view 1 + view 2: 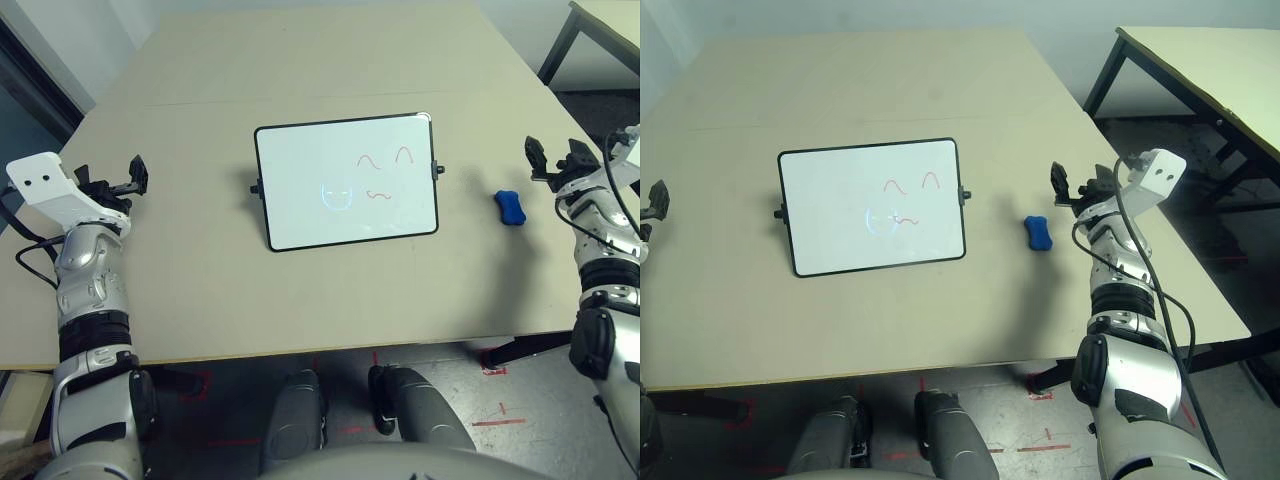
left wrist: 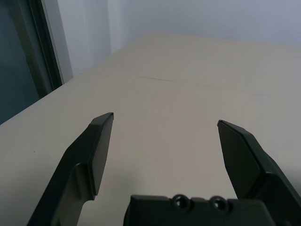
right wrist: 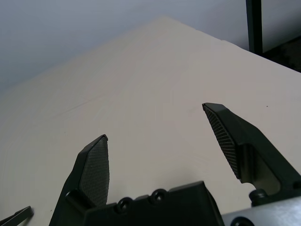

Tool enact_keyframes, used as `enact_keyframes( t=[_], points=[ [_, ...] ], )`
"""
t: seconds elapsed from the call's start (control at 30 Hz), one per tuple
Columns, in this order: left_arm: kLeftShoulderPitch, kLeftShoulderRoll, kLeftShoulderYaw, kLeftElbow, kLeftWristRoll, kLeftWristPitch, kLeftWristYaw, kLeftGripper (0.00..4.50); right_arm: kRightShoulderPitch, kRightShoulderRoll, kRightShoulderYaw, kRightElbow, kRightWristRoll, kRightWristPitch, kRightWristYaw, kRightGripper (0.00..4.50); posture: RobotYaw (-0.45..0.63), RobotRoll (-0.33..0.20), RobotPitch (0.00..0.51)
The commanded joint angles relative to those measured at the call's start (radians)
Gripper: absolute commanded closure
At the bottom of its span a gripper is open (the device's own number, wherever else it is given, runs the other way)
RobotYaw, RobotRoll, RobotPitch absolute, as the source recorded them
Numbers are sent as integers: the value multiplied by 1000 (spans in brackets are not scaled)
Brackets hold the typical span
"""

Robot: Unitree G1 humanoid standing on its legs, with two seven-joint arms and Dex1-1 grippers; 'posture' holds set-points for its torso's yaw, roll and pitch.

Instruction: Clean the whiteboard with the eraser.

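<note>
The board (image 1: 347, 182) stands on the table (image 1: 300, 300), scribbled red and blue. The eraser (image 1: 510, 208) sits between it and the right pincer (image 3: 155, 118). That pincer and the left pincer (image 2: 165, 117) stand wide apart, empty.

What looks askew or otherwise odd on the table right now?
Only a mild tilt: the whiteboard stands slightly rotated against the near edge of the table, its right side set farther from the robot. It stands leaning back. The blue eraser rests on the tabletop beyond the board's right side. I see no spill or damage.
</note>
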State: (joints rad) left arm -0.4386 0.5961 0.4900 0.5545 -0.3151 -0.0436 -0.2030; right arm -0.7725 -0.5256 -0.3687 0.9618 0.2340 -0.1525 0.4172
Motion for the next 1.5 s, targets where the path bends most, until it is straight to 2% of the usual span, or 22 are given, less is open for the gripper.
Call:
enact_keyframes(
  t=[0.03,0.13,0.33,0.43,0.63,0.77,1.07,1.5],
  points=[
    [13,-2,8,17,0,-4,-1,0,-4,-3,4,25,3,2,3,42,57,0,135],
    [-2,-9,-3,14,-1,6,-5,0,-5,-10,7,12,-1,19,-3,42,49,0,135],
    [-56,39,-67,-155,-37,131,-133,0,-4,-45,13,-148,2,185,-43,42,43,0,134],
    [-112,94,-125,-277,-94,272,-258,0,21,-63,16,-354,30,427,-81,42,44,0,131],
    [-184,194,-226,-494,-231,581,-463,0,83,-96,48,-759,68,1061,-184,42,15,0,115],
    [-193,215,-319,-609,-271,699,-556,0,109,-93,86,-894,69,1301,-201,42,1,0,106],
    [-206,131,-417,-671,-253,752,-569,0,147,-48,145,-922,42,1354,-209,42,-10,0,105],
    [-192,108,-487,-708,-221,779,-602,0,143,-24,224,-800,-11,1257,-180,42,19,0,113]
  ],
)
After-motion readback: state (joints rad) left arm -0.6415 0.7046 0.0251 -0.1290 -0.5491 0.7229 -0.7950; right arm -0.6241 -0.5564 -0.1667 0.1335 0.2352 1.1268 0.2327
